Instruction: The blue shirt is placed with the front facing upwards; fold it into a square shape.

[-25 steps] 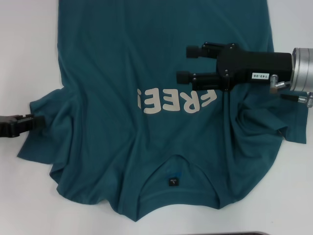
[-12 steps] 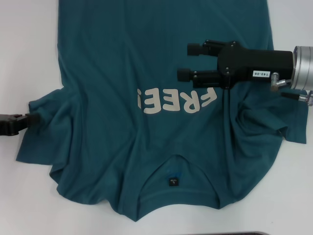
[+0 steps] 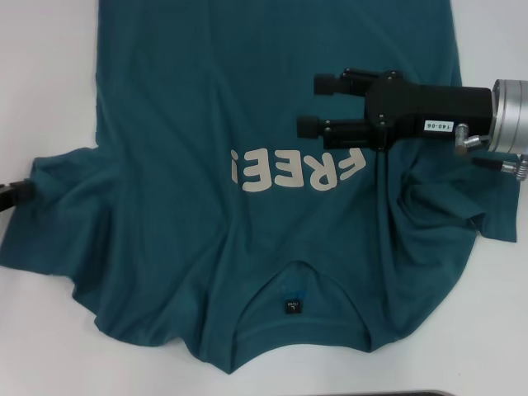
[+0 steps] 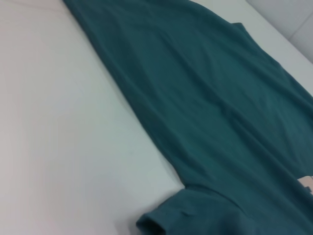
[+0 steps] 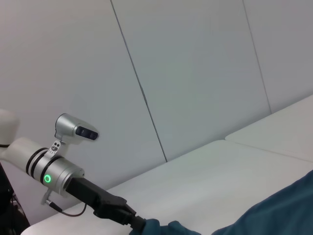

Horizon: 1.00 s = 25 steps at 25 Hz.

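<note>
The blue shirt (image 3: 206,124) lies front up on the white table (image 3: 49,82), its white "FREE!" lettering (image 3: 297,169) upside down and the neck label (image 3: 293,306) near me. My left gripper (image 3: 15,195) is at the far left edge, shut on the sleeve (image 3: 41,206), which is stretched outward. From the right wrist view that gripper (image 5: 133,223) meets the cloth (image 5: 274,215) over the table top. The left wrist view shows the shirt's side (image 4: 220,122) and sleeve hem (image 4: 151,225). My right gripper (image 3: 318,106) hovers open over the chest, above the lettering.
The shirt's right sleeve (image 3: 462,206) lies bunched in folds under the right arm (image 3: 437,111). Bare white table (image 4: 58,122) runs along the shirt's left side. A pale panelled wall (image 5: 186,73) stands behind the table.
My left gripper has moved left toward the frame edge, drawing the sleeve out wider and flatter. The right gripper has stayed almost still over the chest.
</note>
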Available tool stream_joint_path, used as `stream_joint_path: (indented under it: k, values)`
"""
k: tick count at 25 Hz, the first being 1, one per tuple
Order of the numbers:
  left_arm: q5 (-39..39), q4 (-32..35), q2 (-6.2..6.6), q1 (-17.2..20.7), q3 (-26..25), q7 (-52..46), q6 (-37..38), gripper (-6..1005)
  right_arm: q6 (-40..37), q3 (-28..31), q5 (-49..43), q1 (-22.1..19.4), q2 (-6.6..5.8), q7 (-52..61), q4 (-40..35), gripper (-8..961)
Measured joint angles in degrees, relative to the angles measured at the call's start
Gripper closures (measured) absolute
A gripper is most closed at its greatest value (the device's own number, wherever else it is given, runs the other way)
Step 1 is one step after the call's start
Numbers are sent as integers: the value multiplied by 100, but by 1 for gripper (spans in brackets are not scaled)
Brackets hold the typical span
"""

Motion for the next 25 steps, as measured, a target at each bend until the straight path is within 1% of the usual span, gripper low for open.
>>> stream_joint_path:
  k: [6, 9, 13, 18, 25]
  values:
    - [277, -449, 13, 86, -40, -370, -79, 999, 0, -7, 48, 6, 0, 0, 18, 38]
    - [358, -572, 13, 82, -129, -444, -104, 999, 2, -13, 51, 14, 0, 0, 20, 38]
    - [412, -638, 15, 43, -294, -445, -167, 998, 6, -18, 52, 26, 0, 0, 20, 38]
    - [424, -657, 52, 37, -311, -505, -272, 998, 9, -18, 52, 25, 0, 1, 20, 38]
    - [412, -661, 57, 17, -315, -537, -205, 998, 9, -18, 52, 20, 0, 7, 20, 39]
